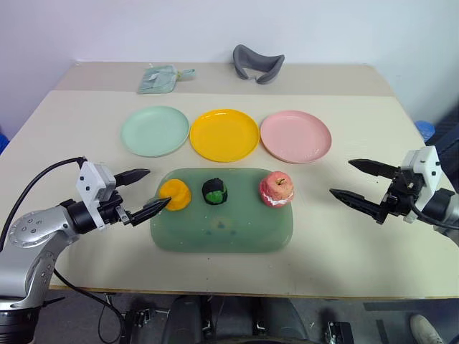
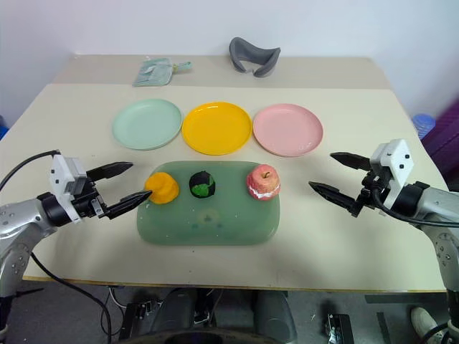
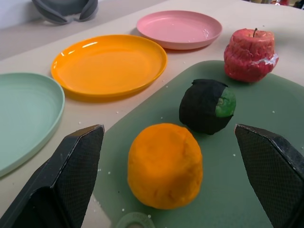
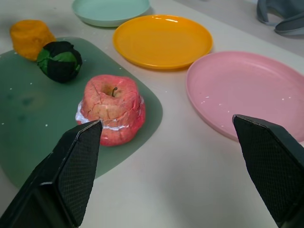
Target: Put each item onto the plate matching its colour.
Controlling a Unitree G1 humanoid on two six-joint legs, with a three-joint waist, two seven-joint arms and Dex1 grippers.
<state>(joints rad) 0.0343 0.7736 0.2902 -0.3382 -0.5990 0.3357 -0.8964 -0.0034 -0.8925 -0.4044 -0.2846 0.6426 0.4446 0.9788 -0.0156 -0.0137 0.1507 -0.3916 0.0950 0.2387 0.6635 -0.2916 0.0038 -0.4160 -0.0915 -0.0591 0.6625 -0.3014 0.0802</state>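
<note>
Nosing wide-open, empty left gripper [image 1: 141,193] at orange fruit [image 1: 175,194] just ahead; centre jaws before closing. Right gripper [image 1: 356,183] wide-open, empty.

Three plates [image 1: 224,134] sit in a row on the tabletop [image 1: 358,236]. The mat [image 1: 222,229] lies in front of them. Three items [image 1: 214,191] are lined up on it.

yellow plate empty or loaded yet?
Empty. The yellow plate shows a bare surface; the orange fruit sits on the green mat, just beyond the open left gripper's fingers.
</note>
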